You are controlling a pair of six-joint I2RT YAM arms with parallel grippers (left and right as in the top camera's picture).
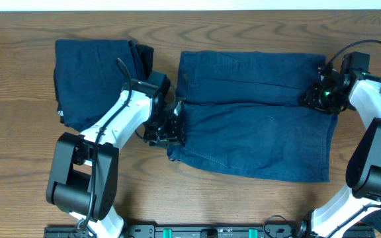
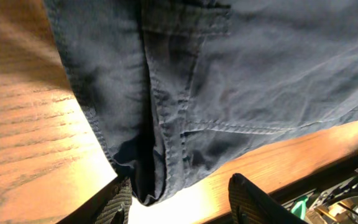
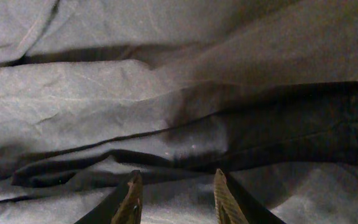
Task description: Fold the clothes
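A dark navy garment (image 1: 256, 139) lies spread flat mid-table, its upper half (image 1: 250, 76) a separate layer above a seam. My left gripper (image 1: 167, 129) is at its left edge. In the left wrist view the jaws (image 2: 182, 205) stand open, and a hanging corner of cloth (image 2: 148, 186) touches only the left finger (image 2: 114, 208). My right gripper (image 1: 319, 98) sits at the garment's right edge. In the right wrist view its jaws (image 3: 178, 199) are apart over wrinkled cloth (image 3: 166, 93), with cloth lying flat between the fingertips.
A folded navy bundle (image 1: 91, 73) rests at the back left, just behind the left arm. Bare wooden table (image 1: 18, 132) surrounds the clothes. A dark rail (image 1: 210, 231) runs along the front edge, where both arm bases stand.
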